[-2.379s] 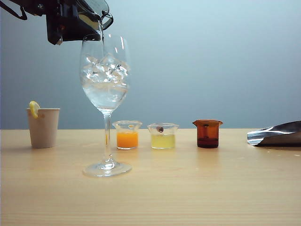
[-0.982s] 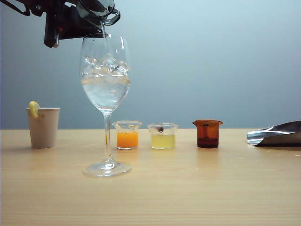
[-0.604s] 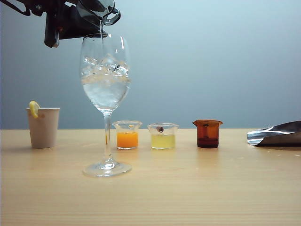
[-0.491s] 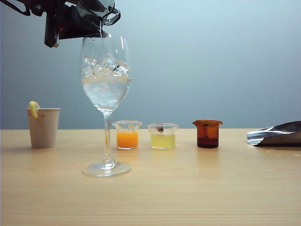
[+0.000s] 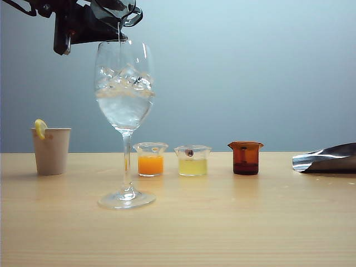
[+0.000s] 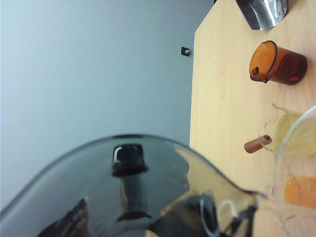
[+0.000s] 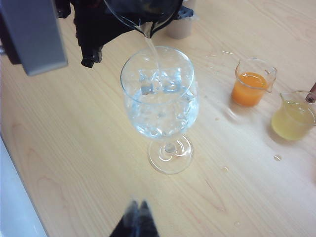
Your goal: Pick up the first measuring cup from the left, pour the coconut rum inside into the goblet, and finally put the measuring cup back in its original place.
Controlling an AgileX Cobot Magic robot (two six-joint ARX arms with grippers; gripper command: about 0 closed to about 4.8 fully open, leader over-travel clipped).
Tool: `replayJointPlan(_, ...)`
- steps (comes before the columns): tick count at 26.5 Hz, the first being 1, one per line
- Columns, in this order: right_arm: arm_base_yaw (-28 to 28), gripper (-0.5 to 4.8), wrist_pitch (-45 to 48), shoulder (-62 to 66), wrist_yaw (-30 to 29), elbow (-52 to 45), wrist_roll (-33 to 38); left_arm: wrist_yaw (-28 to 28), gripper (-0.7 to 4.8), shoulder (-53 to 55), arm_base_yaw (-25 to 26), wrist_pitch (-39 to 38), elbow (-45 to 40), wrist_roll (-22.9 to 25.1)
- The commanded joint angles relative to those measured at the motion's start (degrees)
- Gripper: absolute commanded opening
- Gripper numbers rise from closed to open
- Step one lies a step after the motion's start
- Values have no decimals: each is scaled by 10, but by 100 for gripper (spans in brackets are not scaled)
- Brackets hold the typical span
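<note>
The measuring cup (image 5: 114, 10) is smoky grey glass, held in a black gripper (image 5: 83, 25), and the thin stream of rum (image 7: 152, 51) falling from it is clear and colourless, as is the wine glass (image 5: 124, 83) with its pale ice. On the light, faintly grained wooden table (image 5: 222, 222) stand a beige paper cup (image 5: 51, 150) with a yellow lemon slice (image 5: 40, 128), a clear cup of orange liquid (image 5: 150, 159), a clear cup of pale yellow liquid (image 5: 192, 161) and a dark amber cup (image 5: 245, 158). A shiny silver scoop (image 5: 328, 158) lies at the edge against a grey-blue wall (image 5: 250, 67).
</note>
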Motion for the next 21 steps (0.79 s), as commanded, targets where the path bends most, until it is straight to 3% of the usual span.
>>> replayJointPlan(1, 0, -9, 4, -2, 0, 1, -2, 2, 204, -2, -1, 15, 3, 16)
replayJointPlan(4, 0, -9, 5, -2, 0, 1, -1, 3, 168, -2, -1, 14, 3, 40)
replayJointPlan(7, 0, -9, 5, -2, 0, 1, -1, 2, 169, -2, -1, 12, 3, 65)
replayJointPlan(21, 0, -9, 5, -2, 0, 1, -1, 3, 168, -2, -1, 7, 3, 64)
